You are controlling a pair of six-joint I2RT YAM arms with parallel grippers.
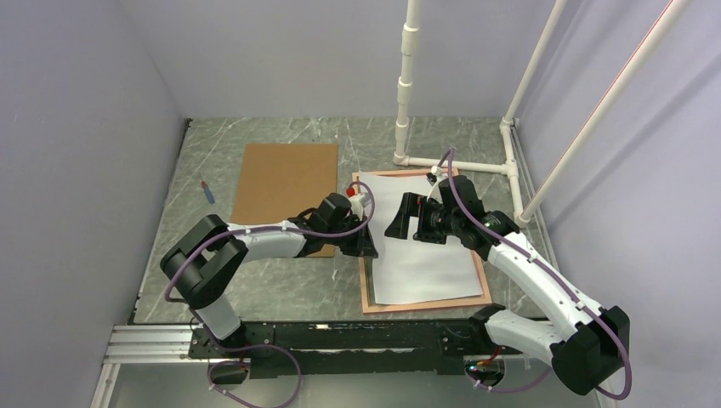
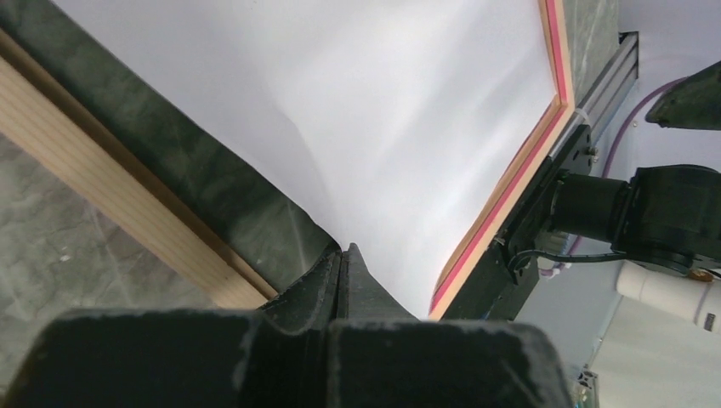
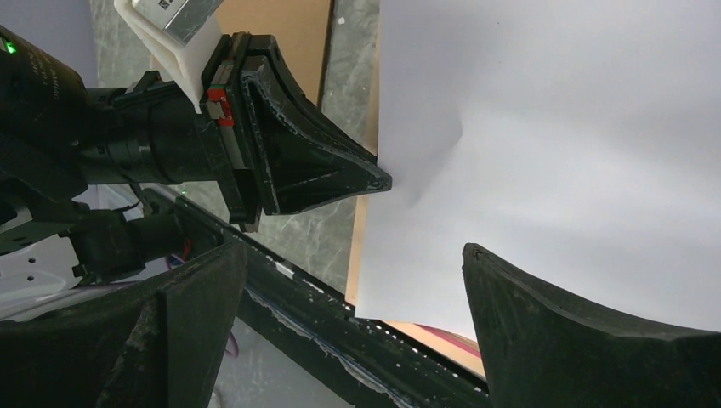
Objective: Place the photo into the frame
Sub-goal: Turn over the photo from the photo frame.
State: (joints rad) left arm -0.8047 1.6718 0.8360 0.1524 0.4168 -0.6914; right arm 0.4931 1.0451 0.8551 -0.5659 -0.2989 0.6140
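The photo lies white side up over the frame, whose reddish-pink edge shows along the near and right sides. My left gripper is shut on the photo's left edge, and the sheet is slightly buckled there. In the left wrist view the shut jaws meet the white sheet, with the frame's edge beyond. My right gripper hovers open and empty over the photo's left part. In the right wrist view its jaws stand wide apart above the photo, facing the left gripper.
The plain brown backing board lies left of the frame, partly under the left arm. A small blue and red pen-like object lies at the far left. White pipes stand behind and right of the frame. A black rail runs along the near edge.
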